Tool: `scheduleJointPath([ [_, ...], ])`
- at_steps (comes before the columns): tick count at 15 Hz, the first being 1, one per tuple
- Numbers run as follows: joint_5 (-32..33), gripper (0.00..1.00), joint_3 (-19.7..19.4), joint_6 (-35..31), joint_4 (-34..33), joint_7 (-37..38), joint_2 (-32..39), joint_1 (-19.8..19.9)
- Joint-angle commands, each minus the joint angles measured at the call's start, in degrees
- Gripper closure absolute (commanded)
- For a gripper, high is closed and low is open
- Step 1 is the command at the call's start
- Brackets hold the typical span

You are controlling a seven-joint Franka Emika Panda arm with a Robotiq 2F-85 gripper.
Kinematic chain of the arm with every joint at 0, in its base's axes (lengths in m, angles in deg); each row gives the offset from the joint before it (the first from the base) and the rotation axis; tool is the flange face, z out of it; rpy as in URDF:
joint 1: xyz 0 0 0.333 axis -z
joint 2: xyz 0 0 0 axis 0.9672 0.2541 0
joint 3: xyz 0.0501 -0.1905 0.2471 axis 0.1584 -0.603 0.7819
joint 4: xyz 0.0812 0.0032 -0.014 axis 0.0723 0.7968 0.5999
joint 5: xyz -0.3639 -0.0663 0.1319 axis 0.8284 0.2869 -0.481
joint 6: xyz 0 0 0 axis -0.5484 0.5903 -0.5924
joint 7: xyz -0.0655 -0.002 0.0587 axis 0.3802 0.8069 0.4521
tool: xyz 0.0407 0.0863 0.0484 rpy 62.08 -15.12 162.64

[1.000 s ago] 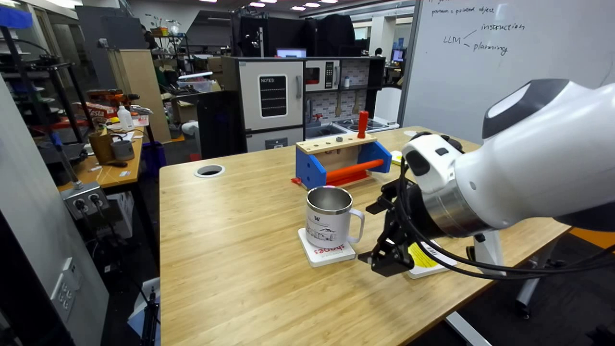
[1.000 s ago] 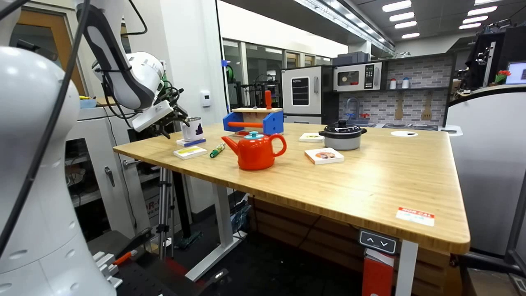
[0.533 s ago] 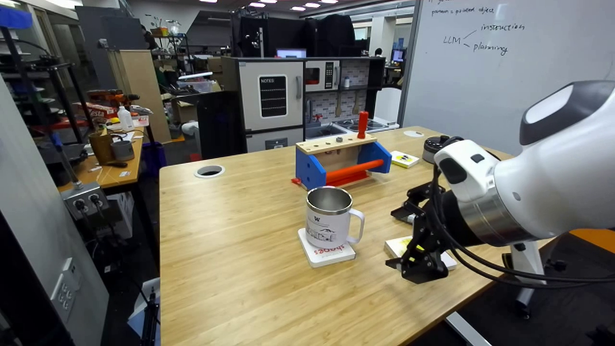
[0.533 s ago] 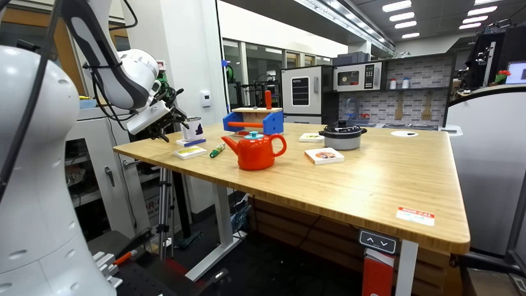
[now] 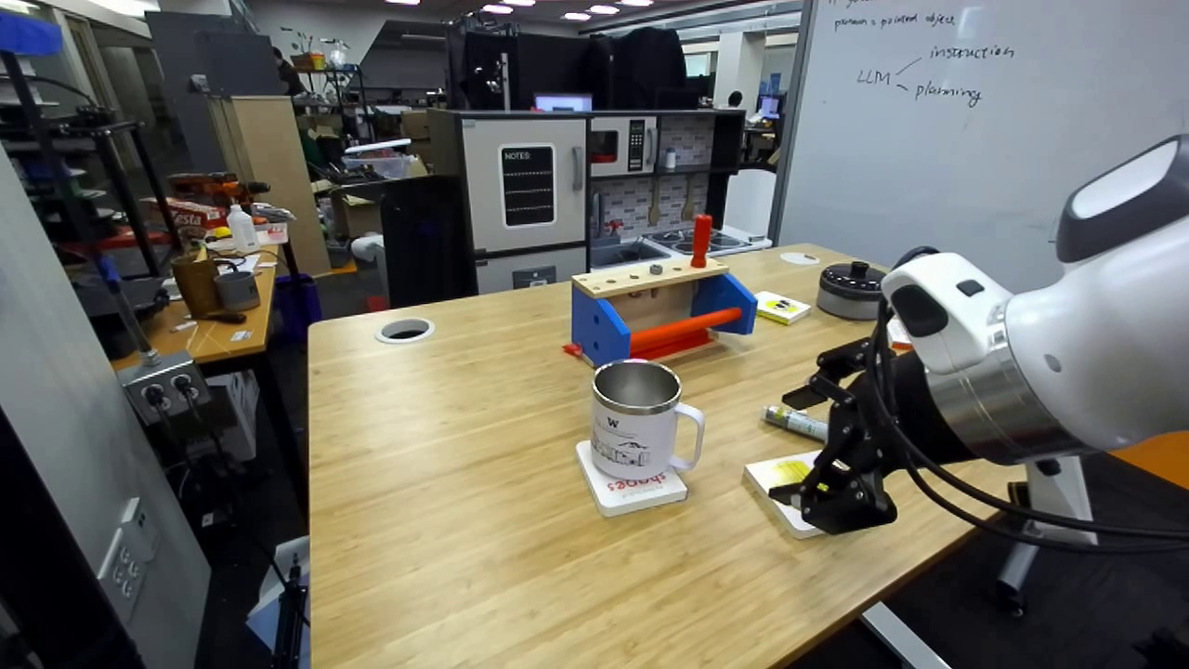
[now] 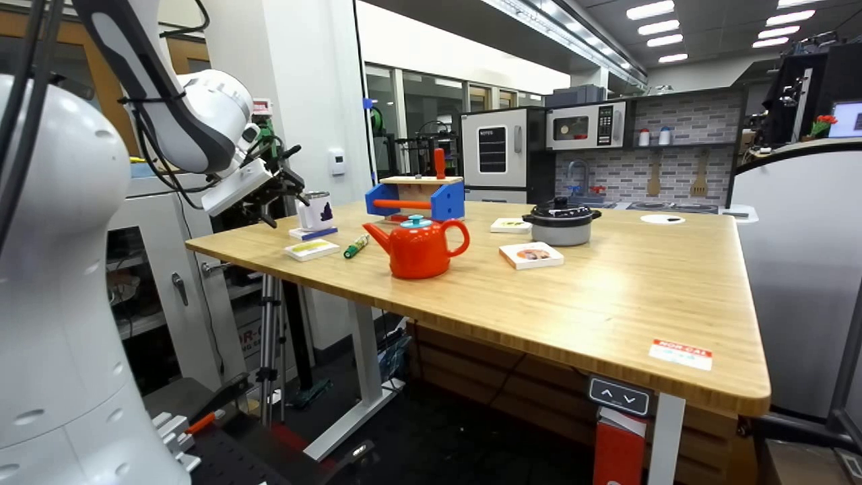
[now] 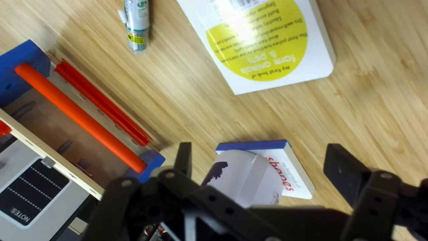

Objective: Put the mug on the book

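Note:
The mug is white outside with a bare metal rim and inside. It stands upright on the book, handle toward my gripper's side. The book is small and white with red "shapes" lettering and a blue spine; most of its cover is hidden under the mug. Both also show in an exterior view, the mug above the book, and in the wrist view, the mug partly behind my gripper parts and the book. My gripper is open and empty, apart from the mug, above the table beside it.
A white book with a yellow circle lies beneath my gripper. A marker lies near it. A blue and red toy workbench stands behind the mug. A red teapot, pot and white book with a reddish picture stand farther along.
My open gripper has drawn back from the mug, away from its handle side. The mug and the book have not moved. The marker and pot have come into view behind the arm.

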Motion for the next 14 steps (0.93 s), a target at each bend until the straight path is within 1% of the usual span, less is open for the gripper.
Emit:
scheduleJointPath([
  [1, -2.49, 0.00, -0.17, 3.56, 3.00, 1.95, -4.24, 0.09],
  [4, -5.21, 0.00, -0.05, 8.18, 5.39, 3.73, -6.71, -0.20],
  [6, -8.94, 0.00, -0.16, 9.02, 6.14, 5.70, -7.43, -0.36],
  [7, -6.18, 0.00, -0.32, 7.47, 4.91, 4.30, -5.53, 0.00],
  [9, -7.75, 0.00, -0.30, 7.92, 5.39, 5.04, -6.26, -0.03],
  [14, -7.80, 0.00, -0.29, 8.11, 5.44, 5.73, -6.31, -0.03],
])
